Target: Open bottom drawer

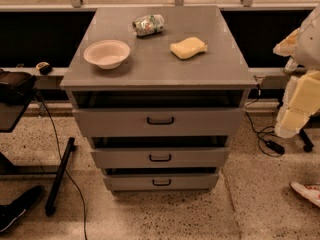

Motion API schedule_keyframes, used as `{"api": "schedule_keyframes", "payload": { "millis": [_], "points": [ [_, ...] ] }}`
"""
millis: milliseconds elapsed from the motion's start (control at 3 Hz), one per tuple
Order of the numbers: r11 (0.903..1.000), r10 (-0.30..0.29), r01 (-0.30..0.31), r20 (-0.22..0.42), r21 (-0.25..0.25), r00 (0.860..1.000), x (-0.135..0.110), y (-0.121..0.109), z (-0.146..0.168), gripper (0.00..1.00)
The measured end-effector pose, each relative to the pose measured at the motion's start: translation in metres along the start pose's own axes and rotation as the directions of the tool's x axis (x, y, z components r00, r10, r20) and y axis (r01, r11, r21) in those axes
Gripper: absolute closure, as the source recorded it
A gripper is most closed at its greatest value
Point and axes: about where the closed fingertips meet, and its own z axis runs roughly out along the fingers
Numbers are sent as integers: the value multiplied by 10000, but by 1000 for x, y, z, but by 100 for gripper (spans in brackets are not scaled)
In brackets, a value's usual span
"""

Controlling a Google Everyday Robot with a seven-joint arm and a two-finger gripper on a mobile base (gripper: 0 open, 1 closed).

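The grey cabinet (160, 64) has three drawers, each pulled out a little. The bottom drawer (190, 182) is the lowest and slimmest, close to the floor, with a small black loop handle (161, 182) at its centre. A dark gap shows above its front panel. The mid-sized drawer (200, 157) and the tallest top drawer (200, 121) sit above it. My gripper (291, 115) hangs at the right edge of the camera view, pale yellow and white. It is well to the right of the cabinet, above the floor, and touches no drawer.
On the cabinet top are a white bowl (107, 53), a crumpled can (148, 25) and a yellow sponge (188, 48). A black stand (60, 176) and cable are on the floor at left, with a dark shoe (15, 214). A power brick (275, 146) and a light shoe (306, 191) lie at right.
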Motion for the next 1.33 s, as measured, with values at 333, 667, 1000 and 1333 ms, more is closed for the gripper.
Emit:
{"api": "schedule_keyframes", "payload": {
  "millis": [333,667,1000,1333],
  "points": [
    [10000,0,0,1,0,10000,0,0,0,0],
    [9989,279,-256,570,-391,9980,7,1,43,0],
    [9841,897,-534,2150,-1692,9725,13,39,134,0],
    [9474,1525,-366,3478,-3181,9251,17,99,215,0]
  ]
}}
